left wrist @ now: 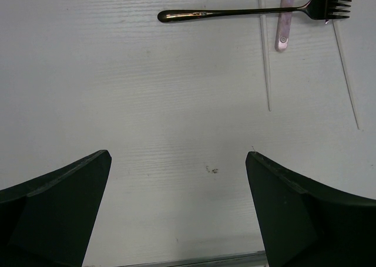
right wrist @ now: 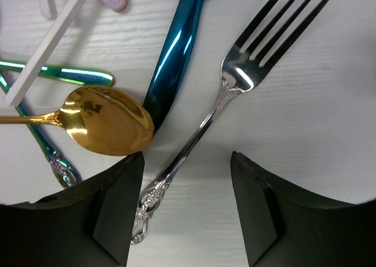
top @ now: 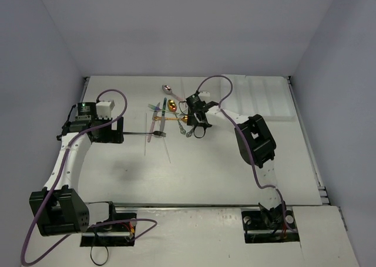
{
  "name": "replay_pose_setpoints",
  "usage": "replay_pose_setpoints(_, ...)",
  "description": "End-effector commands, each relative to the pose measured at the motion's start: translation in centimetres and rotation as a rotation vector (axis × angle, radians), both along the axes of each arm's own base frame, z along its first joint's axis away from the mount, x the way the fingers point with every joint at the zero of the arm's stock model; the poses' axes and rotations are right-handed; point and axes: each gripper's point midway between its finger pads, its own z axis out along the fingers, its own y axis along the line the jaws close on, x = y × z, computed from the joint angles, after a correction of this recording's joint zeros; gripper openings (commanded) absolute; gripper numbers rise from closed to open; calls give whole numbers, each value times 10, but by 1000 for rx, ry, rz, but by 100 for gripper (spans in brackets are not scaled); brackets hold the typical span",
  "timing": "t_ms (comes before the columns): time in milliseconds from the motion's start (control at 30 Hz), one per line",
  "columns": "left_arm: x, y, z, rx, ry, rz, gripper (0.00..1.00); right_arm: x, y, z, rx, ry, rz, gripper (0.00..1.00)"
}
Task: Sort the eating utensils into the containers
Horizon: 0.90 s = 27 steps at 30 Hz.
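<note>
The eating utensils lie in a loose heap [top: 170, 114] mid-table. In the right wrist view a silver fork [right wrist: 235, 73] with an ornate handle runs diagonally, its handle end between the fingers of my right gripper [right wrist: 187, 158], close to the left finger [right wrist: 120, 202]. The jaws stand apart around it, low over the table. A gold spoon [right wrist: 108, 120], a blue handle [right wrist: 176, 50] and a teal handle [right wrist: 76, 73] lie just left of it. My left gripper [left wrist: 179, 161] is open over bare table, short of a dark fork [left wrist: 252, 12]. The containers are the white tray [top: 258, 94] at the back right.
A pink handle [left wrist: 285, 20] and two thin pale sticks [left wrist: 265, 61] lie under the dark fork. A silver spoon [top: 168, 90] sits at the far end of the heap. A white stick [right wrist: 47, 44] crosses the teal handle. Grey walls enclose the table.
</note>
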Motion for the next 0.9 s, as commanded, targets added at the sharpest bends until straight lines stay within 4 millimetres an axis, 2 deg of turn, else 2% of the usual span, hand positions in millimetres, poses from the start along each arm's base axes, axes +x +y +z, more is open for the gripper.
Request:
replay_pose_setpoints(0, 17, 1, 17, -6, -77, 3, 97, 14, -11, 5, 23, -20, -76, 54)
replay_pose_setpoints(200, 19, 2, 16, -6, -71, 4, 97, 3, -11, 0, 27, 9, -61, 44)
replay_pose_setpoints(433, 20, 3, 19, 0, -77, 7, 97, -11, -2, -8, 35, 44, -20, 21)
replay_pose_setpoints(600, 19, 4, 18, 4, -75, 10, 97, -19, 3, -5, 43, 53, 4, 5)
replay_pose_setpoints(667, 18, 4, 18, 3, -75, 10, 97, -22, 4, 2, 50, 45, 11, 0)
replay_pose_setpoints(767, 18, 4, 19, 4, -79, 10, 97, -28, 3, 14, 70, 38, 19, 0)
replay_pose_setpoints(867, 17, 4, 20, 5, -80, 10, 97, -31, 2, 48, 105, -14, 30, 0)
